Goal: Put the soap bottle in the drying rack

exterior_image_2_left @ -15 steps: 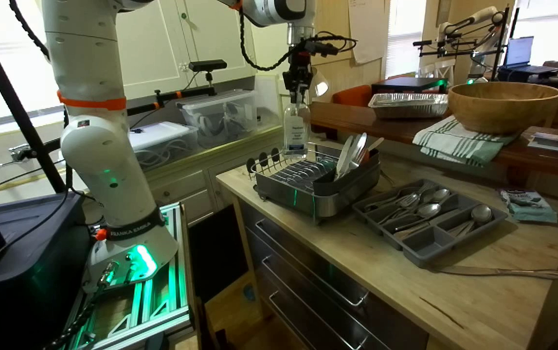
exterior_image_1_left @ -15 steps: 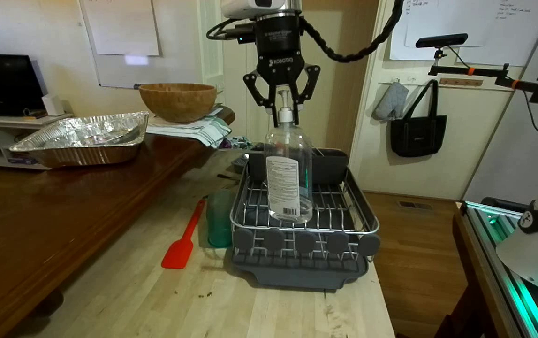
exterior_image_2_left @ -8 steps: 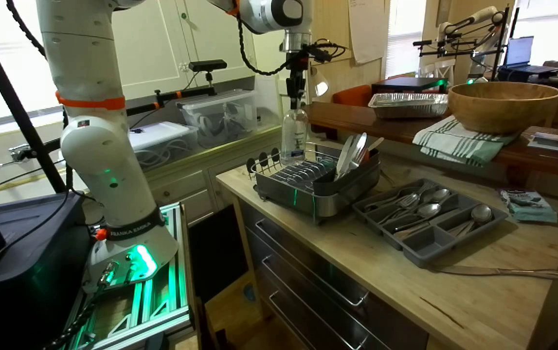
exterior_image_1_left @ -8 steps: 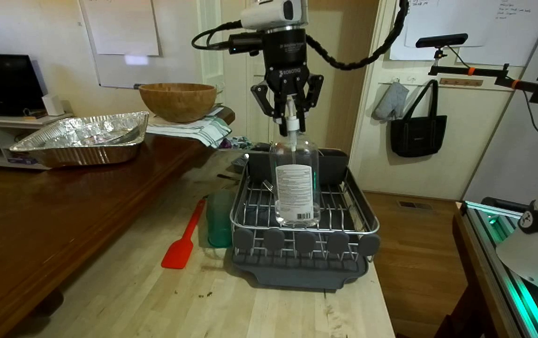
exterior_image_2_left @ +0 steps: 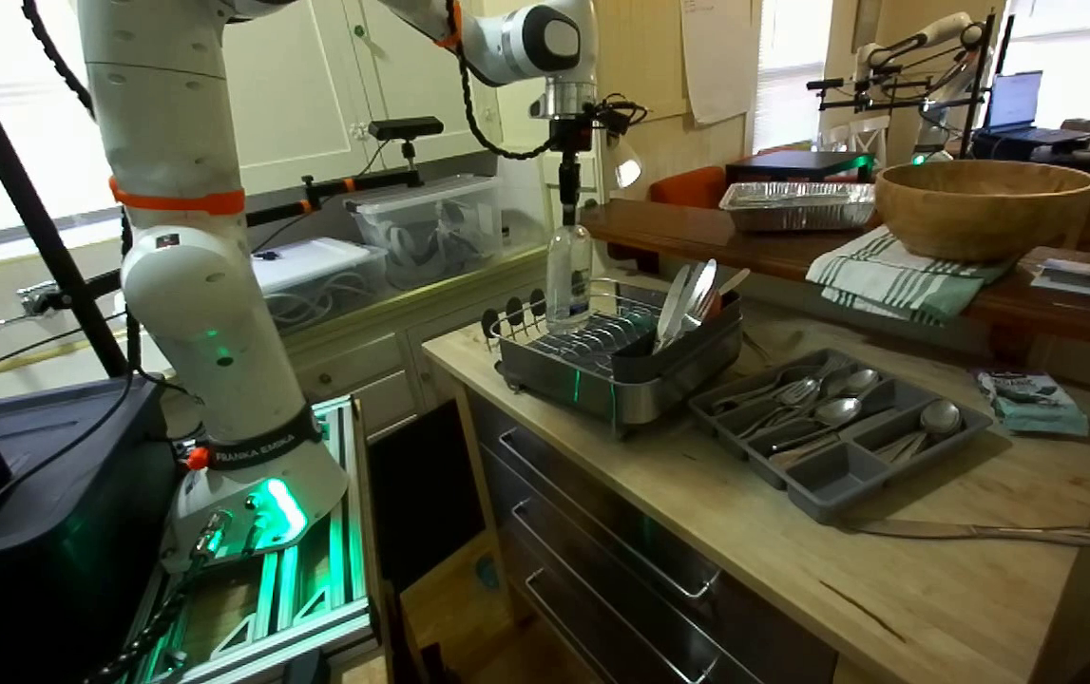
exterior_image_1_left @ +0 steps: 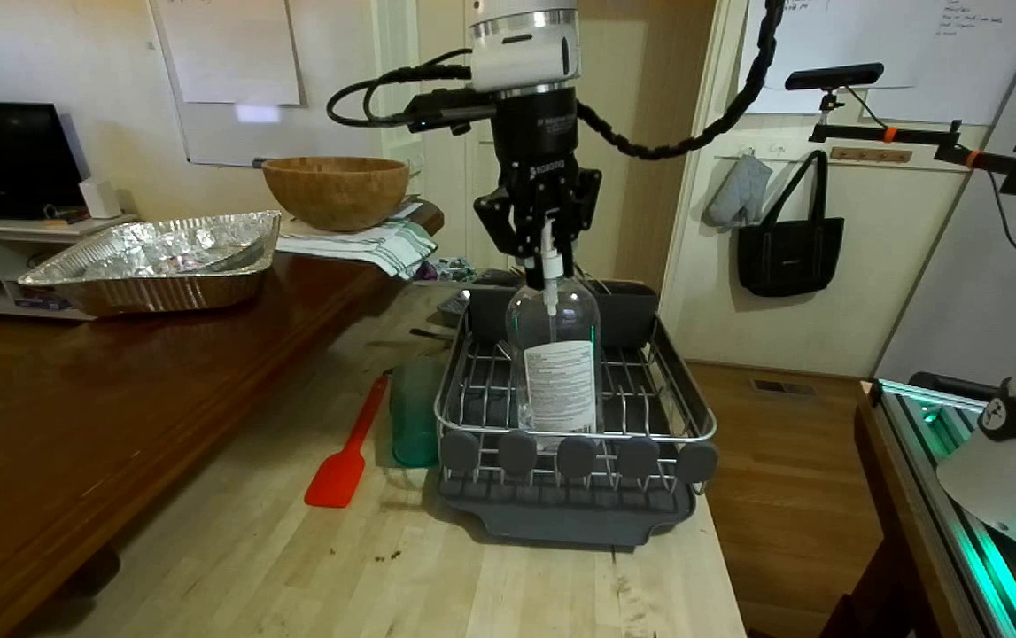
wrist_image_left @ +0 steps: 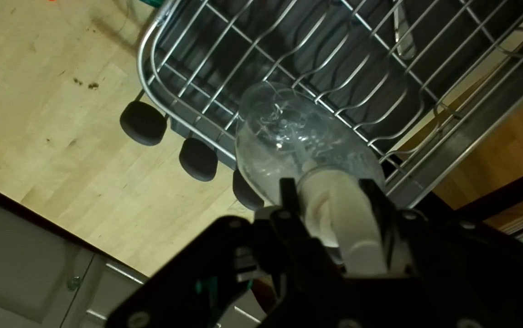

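Soap bottle [exterior_image_1_left: 558,363] upright within the rails of the drying rack [exterior_image_1_left: 578,518], mid-frame in both exterior views.
The gripper [exterior_image_1_left: 552,268] is clasped around the neck of its white pump [wrist_image_left: 351,214]. The bottle's lower end is partly hidden behind grey knobs [exterior_image_1_left: 577,457], so contact with the rack's floor cannot be told; the label [exterior_image_1_left: 561,394] print is unreadably small. Dark fingers [wrist_image_left: 290,196] merge toward the wrist view's lower edge.
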`<state>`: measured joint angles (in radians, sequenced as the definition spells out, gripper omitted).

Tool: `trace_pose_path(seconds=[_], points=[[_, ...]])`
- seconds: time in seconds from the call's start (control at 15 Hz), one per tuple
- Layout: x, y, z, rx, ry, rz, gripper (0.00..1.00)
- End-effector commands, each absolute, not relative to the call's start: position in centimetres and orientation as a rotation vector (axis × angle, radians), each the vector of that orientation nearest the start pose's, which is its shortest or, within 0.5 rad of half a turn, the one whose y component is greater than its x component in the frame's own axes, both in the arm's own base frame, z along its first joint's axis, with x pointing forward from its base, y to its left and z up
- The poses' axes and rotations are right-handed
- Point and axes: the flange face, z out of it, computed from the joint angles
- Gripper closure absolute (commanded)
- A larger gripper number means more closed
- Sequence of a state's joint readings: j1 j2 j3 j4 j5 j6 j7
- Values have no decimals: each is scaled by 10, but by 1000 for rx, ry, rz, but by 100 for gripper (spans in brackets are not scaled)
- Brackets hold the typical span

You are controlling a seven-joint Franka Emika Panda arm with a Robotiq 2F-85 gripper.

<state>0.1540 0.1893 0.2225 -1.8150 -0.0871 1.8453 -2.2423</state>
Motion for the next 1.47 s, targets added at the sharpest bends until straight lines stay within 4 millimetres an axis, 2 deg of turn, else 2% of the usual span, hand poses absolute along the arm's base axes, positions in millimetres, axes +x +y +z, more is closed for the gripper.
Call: trace_pose_path(seconds=[0.0, 0.2, 0.27, 0.33, 0.4, 0.67, 0.93, 1.07, 1.2, 1.33, 1.4], points=[[561, 217, 415, 775, 3101, -197, 88], [565, 217, 407, 829, 3086, -212, 88], [566, 217, 409, 867, 3081, -217, 38], [566, 216, 413, 906, 3062, -234, 38], [565, 215, 416, 945, 3050, -244, 32], [550, 213, 459, 1260, 2888, -323, 2], [538, 207, 516, 1558, 2719, -317, 0], [536, 197, 548, 1690, 2621, -245, 0], [538, 178, 575, 1802, 2508, -159, 1], [538, 156, 591, 1910, 2386, -105, 0], [541, 172, 582, 1801, 2469, -147, 0]])
